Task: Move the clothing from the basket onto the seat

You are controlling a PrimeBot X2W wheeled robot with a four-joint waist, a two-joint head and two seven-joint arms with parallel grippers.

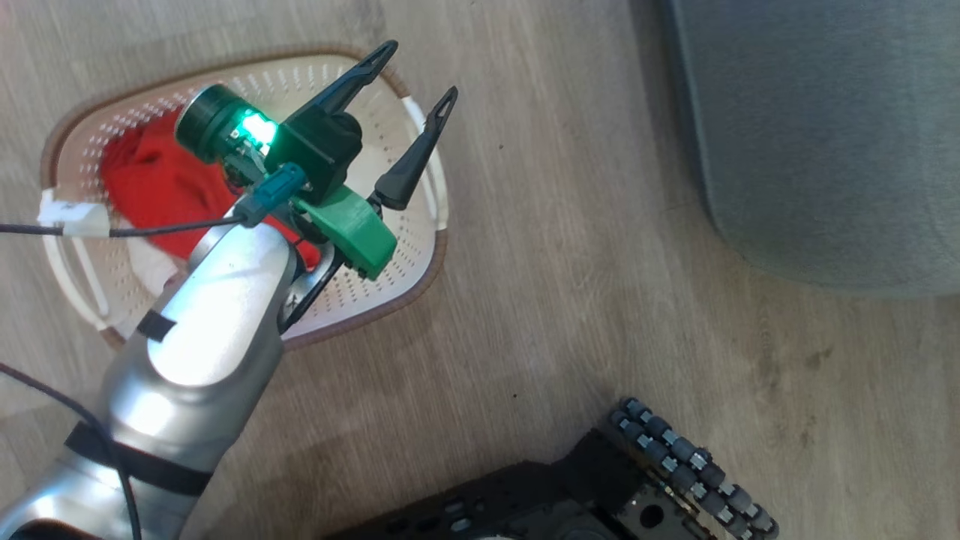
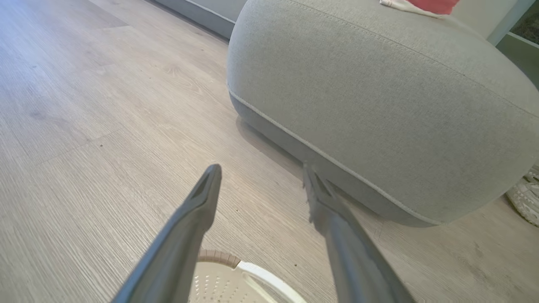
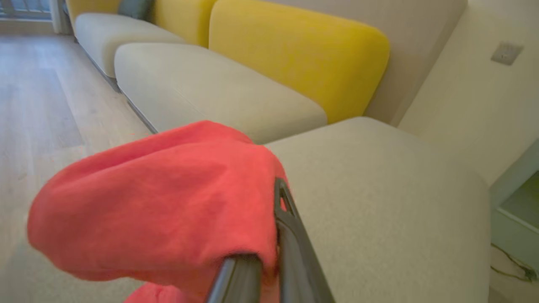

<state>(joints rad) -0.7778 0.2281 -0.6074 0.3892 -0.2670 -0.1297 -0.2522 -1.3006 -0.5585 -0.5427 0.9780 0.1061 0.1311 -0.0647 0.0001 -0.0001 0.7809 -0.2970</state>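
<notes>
The cream basket (image 1: 390, 225) stands on the wood floor with red clothing (image 1: 157, 187) bunched in its left half. My left gripper (image 1: 420, 71) hovers open over the basket's right side, empty, its fingers pointing toward the grey seat (image 1: 825, 127). In the left wrist view the open left gripper (image 2: 260, 170) faces the seat (image 2: 379, 105), the basket rim (image 2: 219, 256) lies below it, and a red and white garment (image 2: 417, 5) rests on the seat's top. My right gripper (image 3: 265, 202) is shut on a red garment (image 3: 160, 198) that drapes over its fingers above the seat (image 3: 379, 202).
My dark wheeled base (image 1: 600, 487) sits at the bottom of the head view. Yellow back cushions (image 3: 303, 54) and further pale seats (image 3: 210, 84) line the wall. A pale shoe (image 2: 526, 195) lies on the floor by the seat's right end.
</notes>
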